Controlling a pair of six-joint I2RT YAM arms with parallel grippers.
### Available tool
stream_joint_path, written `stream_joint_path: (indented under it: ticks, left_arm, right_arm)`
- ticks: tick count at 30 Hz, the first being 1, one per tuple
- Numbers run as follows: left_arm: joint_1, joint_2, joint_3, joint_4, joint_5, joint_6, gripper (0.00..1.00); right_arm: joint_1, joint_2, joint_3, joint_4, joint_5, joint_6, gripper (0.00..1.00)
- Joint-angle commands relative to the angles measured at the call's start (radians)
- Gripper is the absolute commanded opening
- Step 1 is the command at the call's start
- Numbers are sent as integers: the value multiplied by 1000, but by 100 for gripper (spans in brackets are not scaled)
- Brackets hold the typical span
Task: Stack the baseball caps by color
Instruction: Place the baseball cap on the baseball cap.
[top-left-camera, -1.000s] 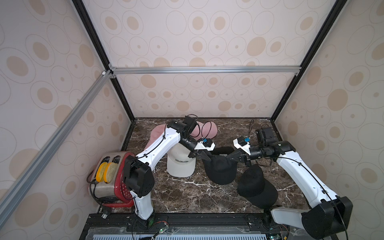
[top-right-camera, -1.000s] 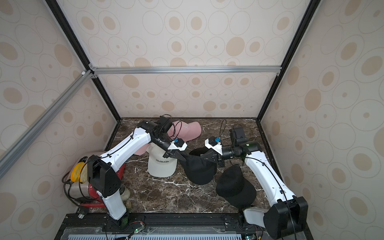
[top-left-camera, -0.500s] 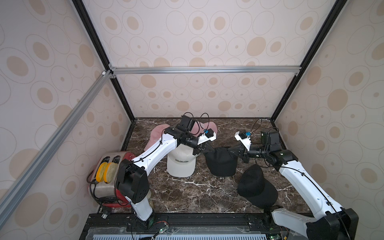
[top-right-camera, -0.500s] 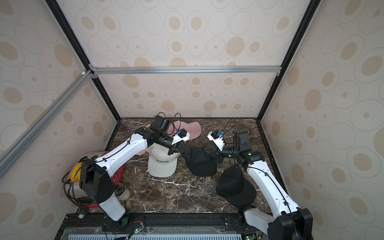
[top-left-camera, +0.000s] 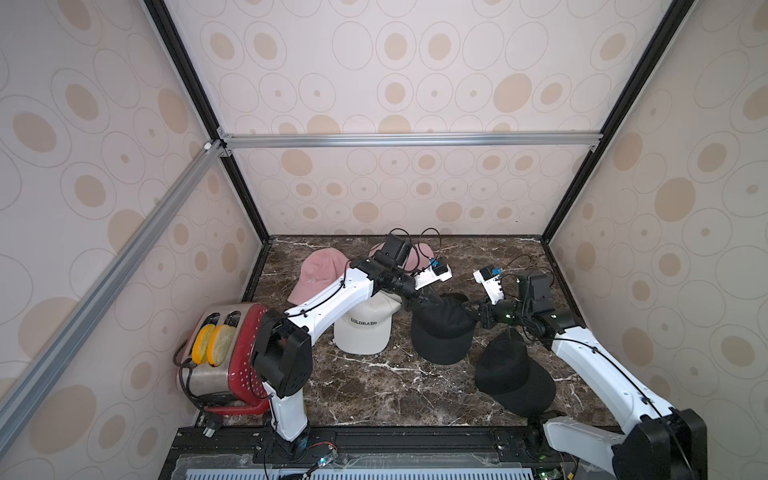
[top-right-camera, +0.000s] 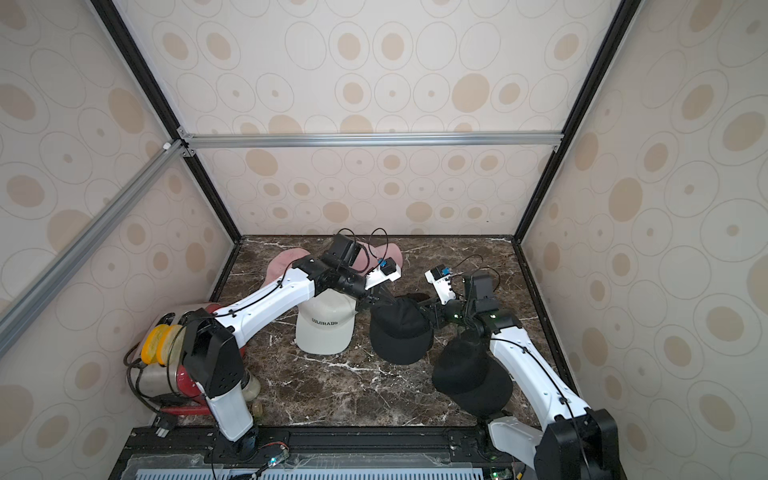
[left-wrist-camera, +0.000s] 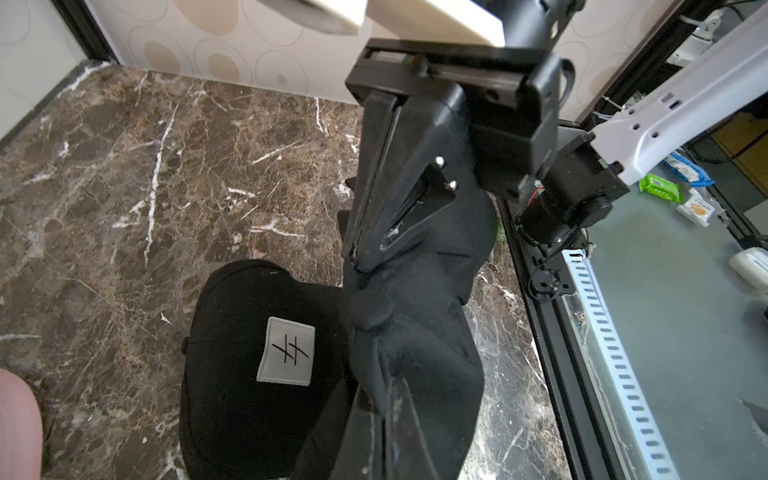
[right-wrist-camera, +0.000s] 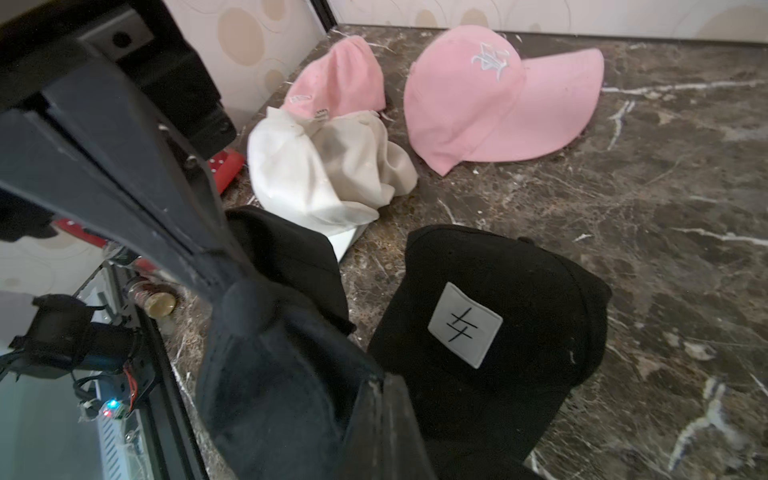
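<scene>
While clamped on its opposite edges, the left gripper (top-left-camera: 419, 301) and right gripper (top-left-camera: 474, 310) hold one black cap (top-left-camera: 442, 334) between them over the table (top-left-camera: 374, 388). A tagged black cap (top-left-camera: 515, 376) lies just beside it; a white cap (top-left-camera: 361, 338) sits near.

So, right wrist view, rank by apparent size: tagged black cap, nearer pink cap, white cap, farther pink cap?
tagged black cap
nearer pink cap
white cap
farther pink cap
Nearness flatters the black one.
</scene>
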Motion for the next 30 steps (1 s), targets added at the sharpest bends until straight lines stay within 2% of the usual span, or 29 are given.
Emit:
stream_joint_path:
  ticks: [1,4,14,23,30]
  left_arm:
    - [-3,34,36,4,69,-24,0]
    - [-4,50,35,8,74,-36,0]
    - [-2,110,67,12,34,-34,0]
    - [0,191,143,10,-27,-63,0]
    - [5,229,162,11,-102,-56,9]
  right_arm:
    - [-76,97,64,-1,-8,46,0]
    - [-137,136,80,14,-106,81,0]
    - [-140,184,96,-44,-85,47,0]
    - [-159,338,163,-55,-59,49,0]
    - [-163,424,225,-89,-32,45,1]
